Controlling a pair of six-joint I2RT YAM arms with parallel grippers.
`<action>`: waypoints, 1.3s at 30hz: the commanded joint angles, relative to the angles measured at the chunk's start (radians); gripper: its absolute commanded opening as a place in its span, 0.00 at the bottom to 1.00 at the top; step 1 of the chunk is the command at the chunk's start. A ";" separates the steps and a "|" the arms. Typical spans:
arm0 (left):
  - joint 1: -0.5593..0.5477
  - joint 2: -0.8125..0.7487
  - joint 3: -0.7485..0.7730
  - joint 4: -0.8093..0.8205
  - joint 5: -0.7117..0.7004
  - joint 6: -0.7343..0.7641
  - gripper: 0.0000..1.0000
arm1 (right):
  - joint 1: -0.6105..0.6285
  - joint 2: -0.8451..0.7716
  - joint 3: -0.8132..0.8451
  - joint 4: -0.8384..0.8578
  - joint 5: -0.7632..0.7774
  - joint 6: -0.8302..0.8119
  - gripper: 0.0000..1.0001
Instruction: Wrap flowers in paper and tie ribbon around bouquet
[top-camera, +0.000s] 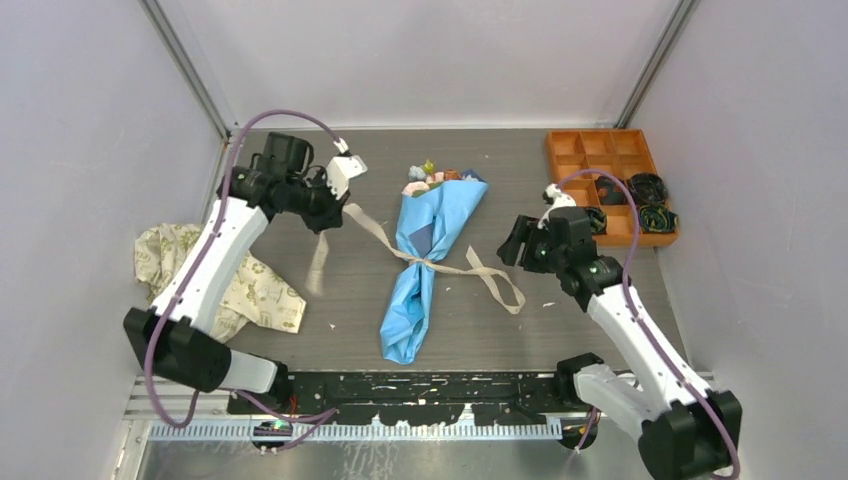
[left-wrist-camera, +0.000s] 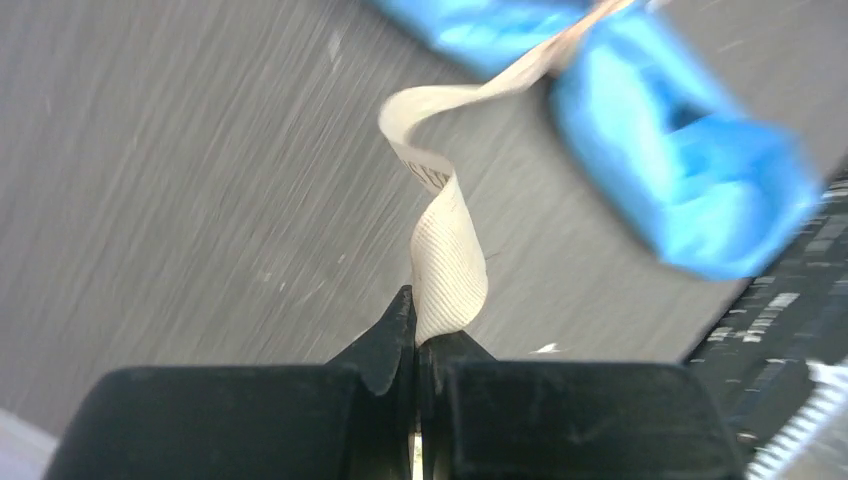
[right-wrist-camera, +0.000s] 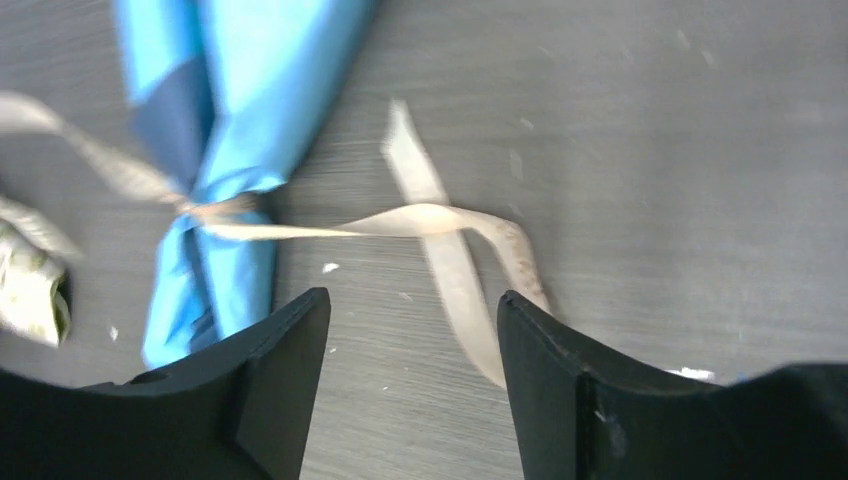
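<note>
The bouquet (top-camera: 428, 262) lies lengthwise mid-table: light blue paper (top-camera: 445, 212) rolled into a cone, with flowers (top-camera: 433, 176) poking out of its far end. The beige ribbon (top-camera: 425, 262) is cinched around its narrow waist. One ribbon tail runs up and left to my left gripper (top-camera: 333, 214), which is shut on the ribbon (left-wrist-camera: 447, 262) between its tips (left-wrist-camera: 420, 335). The other tail loops loosely on the table (top-camera: 500, 285). My right gripper (top-camera: 512, 250) hovers open over that loose tail (right-wrist-camera: 445, 225), holding nothing (right-wrist-camera: 412, 305). The bouquet's waist (right-wrist-camera: 225, 205) shows at the left.
An orange compartment tray (top-camera: 600, 155) holding small dark coils (top-camera: 652, 202) sits at the back right. A cream printed cloth (top-camera: 205, 275) lies crumpled at the left under the left arm. Walls enclose three sides, and a black rail (top-camera: 420, 385) runs along the near edge.
</note>
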 joint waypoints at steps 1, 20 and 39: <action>-0.067 -0.028 0.158 -0.278 0.289 -0.109 0.00 | 0.197 -0.084 0.130 -0.016 0.073 -0.293 0.69; -0.112 -0.096 0.234 -0.309 0.308 -0.192 0.00 | 0.537 0.683 0.283 1.073 -0.373 -0.517 0.71; -0.104 -0.325 -0.271 -0.211 -0.090 0.051 0.55 | 0.548 0.555 0.190 0.892 -0.126 -0.314 0.01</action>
